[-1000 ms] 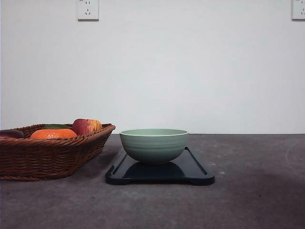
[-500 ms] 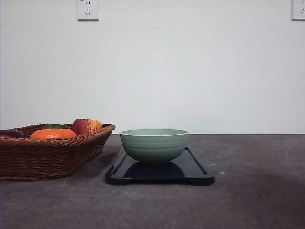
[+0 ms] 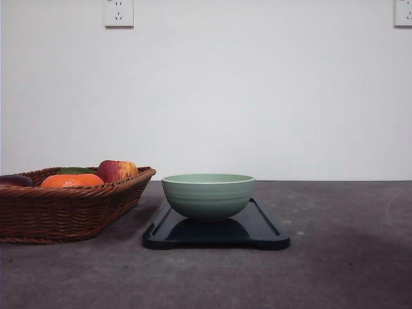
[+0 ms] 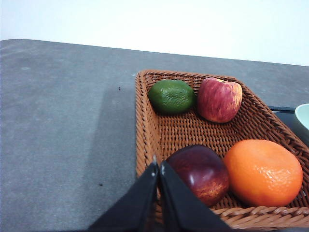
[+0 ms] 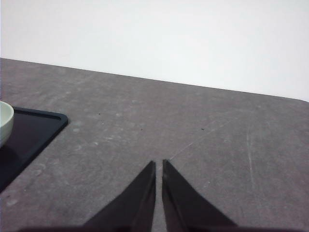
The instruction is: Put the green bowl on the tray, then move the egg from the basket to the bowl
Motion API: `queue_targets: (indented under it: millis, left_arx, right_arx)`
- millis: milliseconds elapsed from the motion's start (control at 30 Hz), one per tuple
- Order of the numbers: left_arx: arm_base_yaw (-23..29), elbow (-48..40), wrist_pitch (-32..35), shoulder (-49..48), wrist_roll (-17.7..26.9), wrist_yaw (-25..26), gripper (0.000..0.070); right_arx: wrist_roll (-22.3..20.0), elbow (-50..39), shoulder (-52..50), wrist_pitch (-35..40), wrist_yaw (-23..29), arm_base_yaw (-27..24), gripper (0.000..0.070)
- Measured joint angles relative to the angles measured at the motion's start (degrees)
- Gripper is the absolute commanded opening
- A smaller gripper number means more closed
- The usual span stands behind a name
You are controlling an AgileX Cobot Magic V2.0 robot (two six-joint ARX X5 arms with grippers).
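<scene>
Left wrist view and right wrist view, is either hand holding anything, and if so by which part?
Nothing is held. The left hand is shut on nothing above the near rim of the basket, and the right hand is shut and empty over the bare table.

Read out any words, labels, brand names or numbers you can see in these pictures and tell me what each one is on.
There is no readable text.
green bowl: plain, no marking.
tray: glossy black, no label.
basket and its fruit: no stickers visible.
wall sockets: slots only, no lettering legible.
left gripper and right gripper: plain black, unmarked.
</scene>
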Motion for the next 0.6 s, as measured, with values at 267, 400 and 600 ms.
queue_targets:
  millis: [267, 400, 600]
  left_arx:
    - [0.0, 0.0, 0.0, 0.0, 0.01, -0.01, 0.0]
    - [0.0, 0.0, 0.0, 0.0, 0.01, 0.0, 0.0]
    - [0.0, 0.0, 0.0, 0.0, 0.0, 0.01, 0.0]
  right_arx:
    - [0.0, 0.0, 0.0, 0.0, -0.02, 0.0, 0.0016]
    - [0.0, 0.0, 0.0, 0.0, 0.0, 0.0, 0.0016]
    - [0.0, 0.0, 0.0, 0.0, 0.0, 0.0, 0.0016]
